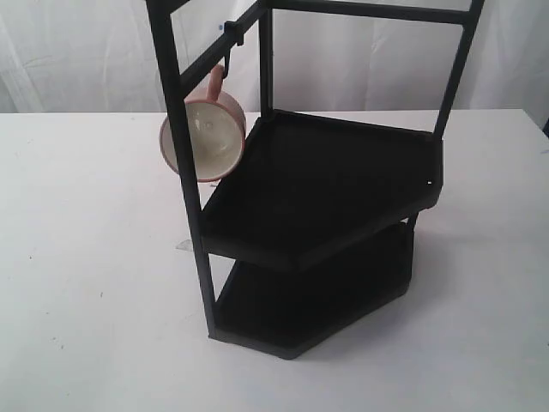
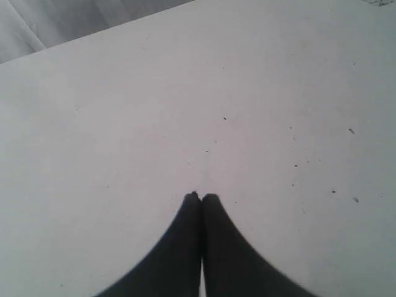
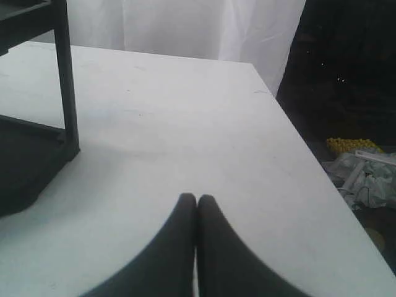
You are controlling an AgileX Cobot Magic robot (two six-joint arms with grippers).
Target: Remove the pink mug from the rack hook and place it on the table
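The pink mug (image 1: 204, 129) hangs by its loop handle from the rack hook (image 1: 230, 32), its cream inside facing the exterior camera, partly behind a front post of the rack (image 1: 317, 197). The rack stands on the white table (image 1: 77, 283). Neither gripper shows in the exterior view. In the left wrist view my left gripper (image 2: 202, 197) is shut, tips together, holding nothing over bare tabletop (image 2: 185, 93). In the right wrist view my right gripper (image 3: 197, 198) is shut and empty above the table (image 3: 185, 124), with the rack's post and lower shelf (image 3: 65, 80) a short way off.
White curtains (image 1: 86, 51) hang behind the table. The right wrist view shows the table's edge (image 3: 309, 154) with dark floor and clutter (image 3: 365, 167) beyond it. A small clear scrap (image 1: 184, 246) lies on the table beside the rack's front post.
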